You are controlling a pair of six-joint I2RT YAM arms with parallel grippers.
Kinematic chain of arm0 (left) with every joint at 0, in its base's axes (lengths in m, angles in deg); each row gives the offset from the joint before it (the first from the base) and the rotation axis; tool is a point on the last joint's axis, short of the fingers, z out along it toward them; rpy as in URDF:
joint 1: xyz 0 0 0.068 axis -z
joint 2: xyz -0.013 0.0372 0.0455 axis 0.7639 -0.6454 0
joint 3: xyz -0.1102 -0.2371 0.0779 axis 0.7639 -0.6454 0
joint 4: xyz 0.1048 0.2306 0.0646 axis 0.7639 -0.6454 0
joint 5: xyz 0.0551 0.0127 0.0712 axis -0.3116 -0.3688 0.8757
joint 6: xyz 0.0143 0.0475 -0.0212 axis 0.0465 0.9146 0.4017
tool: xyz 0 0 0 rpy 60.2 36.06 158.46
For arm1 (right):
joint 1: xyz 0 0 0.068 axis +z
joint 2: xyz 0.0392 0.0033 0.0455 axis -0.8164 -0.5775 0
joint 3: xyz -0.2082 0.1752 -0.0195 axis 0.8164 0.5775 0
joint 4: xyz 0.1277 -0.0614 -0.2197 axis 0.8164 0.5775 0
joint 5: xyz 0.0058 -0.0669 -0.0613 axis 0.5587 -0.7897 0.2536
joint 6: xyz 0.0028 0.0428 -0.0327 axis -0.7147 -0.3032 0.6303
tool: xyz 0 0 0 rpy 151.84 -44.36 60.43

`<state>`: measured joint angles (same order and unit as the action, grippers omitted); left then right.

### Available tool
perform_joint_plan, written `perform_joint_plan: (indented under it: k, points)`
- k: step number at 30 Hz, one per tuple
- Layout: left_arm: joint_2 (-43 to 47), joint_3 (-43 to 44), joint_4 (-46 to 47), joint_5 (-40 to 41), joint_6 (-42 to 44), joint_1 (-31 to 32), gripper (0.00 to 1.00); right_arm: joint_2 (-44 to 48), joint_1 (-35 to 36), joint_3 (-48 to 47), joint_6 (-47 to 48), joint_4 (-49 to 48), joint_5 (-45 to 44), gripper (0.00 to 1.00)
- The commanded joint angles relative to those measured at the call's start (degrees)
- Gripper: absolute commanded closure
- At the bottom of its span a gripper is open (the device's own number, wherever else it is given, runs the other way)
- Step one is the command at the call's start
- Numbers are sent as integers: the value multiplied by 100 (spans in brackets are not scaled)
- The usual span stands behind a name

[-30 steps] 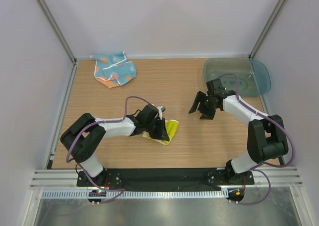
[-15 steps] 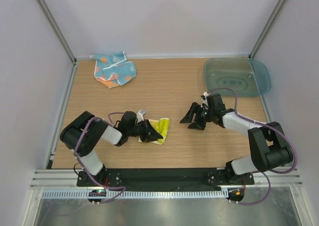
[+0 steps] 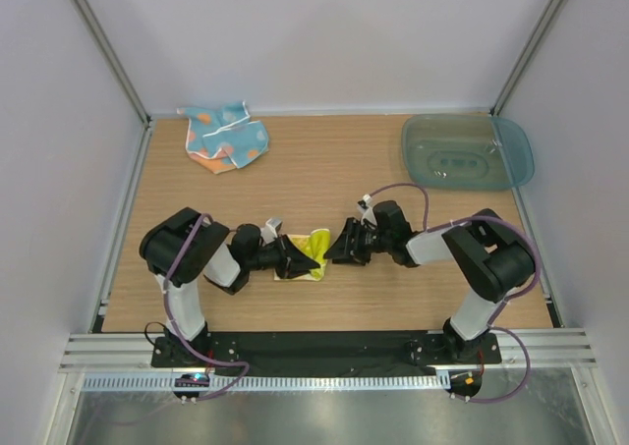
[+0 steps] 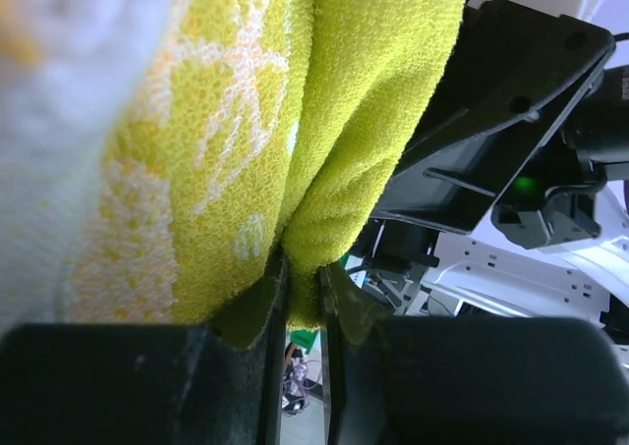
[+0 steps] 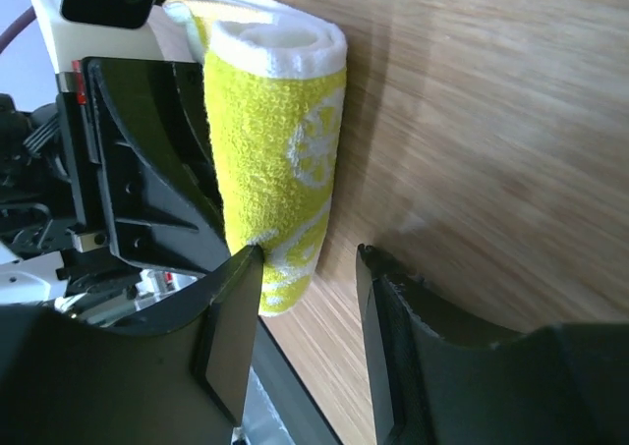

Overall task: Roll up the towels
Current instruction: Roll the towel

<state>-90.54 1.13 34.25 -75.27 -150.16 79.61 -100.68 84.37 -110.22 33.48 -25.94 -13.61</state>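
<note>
A yellow lemon-print towel (image 3: 311, 252), partly rolled, lies on the wooden table near the front middle. My left gripper (image 3: 295, 260) lies low at the towel's left side, shut on a fold of it; the left wrist view shows the yellow cloth (image 4: 324, 150) pinched between the jaws. My right gripper (image 3: 339, 249) is open at the roll's right side; in the right wrist view the roll (image 5: 280, 140) lies against one finger, with bare wood between the jaws. A second towel (image 3: 226, 137), teal with orange spots, lies crumpled at the back left.
A clear teal plastic bin (image 3: 467, 151) stands at the back right corner. The enclosure's white walls and metal posts ring the table (image 3: 324, 175). Both arms lie low, nearly meeting at the front middle.
My right gripper has swept left from mid-table down to the towel's right side. My left gripper has shifted only slightly left, still holding the towel.
</note>
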Motion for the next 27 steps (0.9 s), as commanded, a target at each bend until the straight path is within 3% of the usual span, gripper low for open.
perform_joint_plan:
  k: [1, 13, 15, 18, 19, 22, 27]
  points:
    - [-181, -127, 809, -157, -288, -88, 99, -313, 58, -79, -194, -1009, -92, 50]
    - [-585, -83, 1363, -394, -403, -106, 100, -1069, 375, -35, -871, -2591, -110, 50]
    - [-603, -39, 1363, -438, -368, -97, 100, -1113, 410, -62, -915, -2670, -101, 53]
    - [-664, 14, 1363, -517, -359, -97, 100, -1131, 410, -71, -933, -2645, -118, 68]
    - [-673, 22, 1363, -526, -351, -97, 100, -1096, 419, -71, -881, -2592, -145, 76]
    - [-647, 5, 1346, -553, -298, -97, 96, -886, 419, -158, -644, -1934, -294, 82]
    - [-280, 5, 637, -492, 0, -89, 86, -376, 419, -439, 103, -248, -794, 84]
